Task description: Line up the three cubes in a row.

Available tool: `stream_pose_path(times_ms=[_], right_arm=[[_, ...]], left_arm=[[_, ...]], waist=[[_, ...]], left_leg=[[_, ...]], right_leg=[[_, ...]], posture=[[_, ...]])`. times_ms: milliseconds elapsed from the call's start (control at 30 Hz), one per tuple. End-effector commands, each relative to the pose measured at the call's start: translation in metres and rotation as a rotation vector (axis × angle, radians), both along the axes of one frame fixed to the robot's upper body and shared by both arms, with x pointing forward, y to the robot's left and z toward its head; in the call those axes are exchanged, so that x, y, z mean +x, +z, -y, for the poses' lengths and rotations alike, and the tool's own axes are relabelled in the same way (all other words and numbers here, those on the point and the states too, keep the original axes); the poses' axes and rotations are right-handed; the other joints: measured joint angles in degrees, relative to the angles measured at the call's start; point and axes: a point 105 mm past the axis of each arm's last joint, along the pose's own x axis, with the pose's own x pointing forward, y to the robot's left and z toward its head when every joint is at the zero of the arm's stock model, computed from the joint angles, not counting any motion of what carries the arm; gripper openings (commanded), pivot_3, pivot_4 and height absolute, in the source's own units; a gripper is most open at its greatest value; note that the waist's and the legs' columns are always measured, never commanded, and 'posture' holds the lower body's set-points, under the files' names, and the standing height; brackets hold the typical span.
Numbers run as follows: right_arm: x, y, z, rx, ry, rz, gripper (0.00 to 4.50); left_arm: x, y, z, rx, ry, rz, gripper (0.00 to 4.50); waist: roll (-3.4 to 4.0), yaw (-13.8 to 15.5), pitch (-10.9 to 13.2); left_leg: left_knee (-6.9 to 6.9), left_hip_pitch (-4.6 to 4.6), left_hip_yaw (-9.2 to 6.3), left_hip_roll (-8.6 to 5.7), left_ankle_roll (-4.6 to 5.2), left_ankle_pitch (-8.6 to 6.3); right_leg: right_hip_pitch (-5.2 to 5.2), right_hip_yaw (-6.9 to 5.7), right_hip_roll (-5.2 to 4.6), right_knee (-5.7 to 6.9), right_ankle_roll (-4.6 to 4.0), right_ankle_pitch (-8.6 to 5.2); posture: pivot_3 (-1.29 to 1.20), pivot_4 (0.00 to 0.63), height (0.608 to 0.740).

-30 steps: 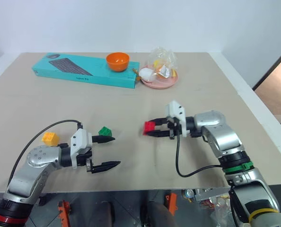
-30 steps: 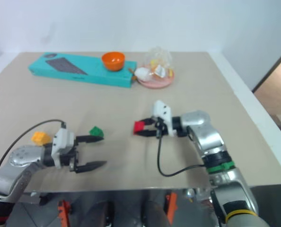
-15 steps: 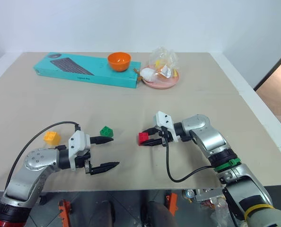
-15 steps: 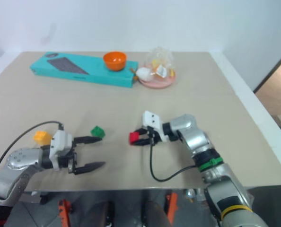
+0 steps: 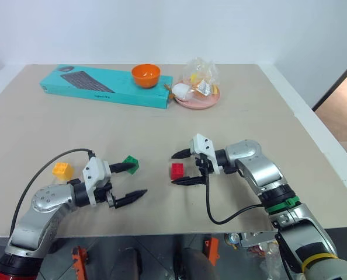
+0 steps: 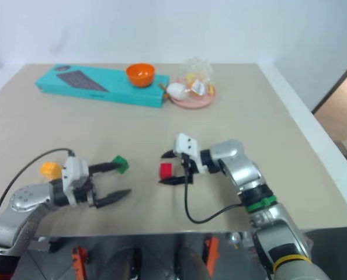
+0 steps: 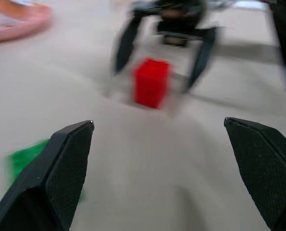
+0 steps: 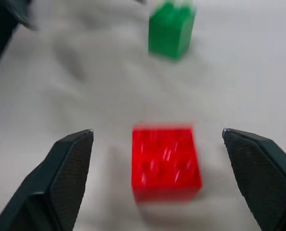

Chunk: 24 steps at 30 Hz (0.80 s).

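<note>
Red block [image 5: 177, 170] sat on the surface [image 5: 232, 116] between the spread fingers of the open right gripper [image 5: 183, 167], with the green block [image 5: 131, 164] to its left by the open left gripper [image 5: 128, 183] and the yellow block [image 5: 62, 170] farther left, so a careless pull-back could nudge red askew.

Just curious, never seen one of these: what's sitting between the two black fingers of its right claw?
The red cube sits on the table between the open right claw's fingers, touching neither; the right wrist view shows it best.
</note>
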Motion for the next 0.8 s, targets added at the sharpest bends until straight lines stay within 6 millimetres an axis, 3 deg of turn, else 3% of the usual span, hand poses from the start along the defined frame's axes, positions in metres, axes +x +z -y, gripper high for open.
stream_pose_path(times_ms=[33, 233, 500, 733, 800], right_arm=[[-0.009, 0.032, -0.001, 0.124, -0.054, 0.093, 4.49], [-0.026, 0.044, 0.002, 0.217, -0.179, 0.181, 4.49], [-0.034, 0.051, 0.009, 0.262, -0.280, 0.239, 4.49], [-0.027, 0.054, 0.017, 0.268, -0.347, 0.288, 4.49], [-0.025, 0.056, 0.019, 0.268, -0.361, 0.303, 4.50]], left_arm=[[0.010, 0.015, -0.016, -0.031, 0.146, 0.071, 4.50], [0.025, 0.007, -0.031, -0.053, 0.348, 0.053, 4.50], [0.035, -0.013, -0.009, -0.056, 0.363, -0.015, 4.50], [0.044, -0.024, -0.004, -0.043, 0.404, -0.049, 4.50], [0.046, -0.029, -0.003, -0.029, 0.420, -0.064, 3.97]], waist=[[0.00, 0.0, 0.0], [-0.02, 0.0, 0.0], [-0.07, 0.0, 0.0], [-0.11, 0.0, -0.1], [-0.11, 0.0, -0.1]], left_leg=[[0.00, 0.00, 0.01, 0.00, 0.00, 0.00], [0.01, 0.00, 0.03, -0.06, 0.00, 0.00], [0.05, 0.03, 0.22, -0.06, -0.02, 0.02], [0.04, 0.03, 0.26, -0.06, -0.02, 0.02], [0.04, 0.03, 0.23, -0.06, -0.02, 0.02]], right_leg=[[-0.01, 0.01, -0.01, 0.00, 0.00, 0.00], [0.01, 0.03, -0.08, 0.00, 0.07, 0.02], [0.00, 0.19, -0.07, -0.01, 0.13, 0.13], [-0.03, 0.24, 0.03, -0.02, 0.12, 0.14], [-0.03, 0.23, 0.06, -0.02, 0.11, 0.14]], posture=[[0.00, 0.150, 0.740], [0.00, 0.150, 0.740], [0.00, 0.150, 0.740], [0.00, 0.150, 0.740], [0.00, 0.150, 0.740]])
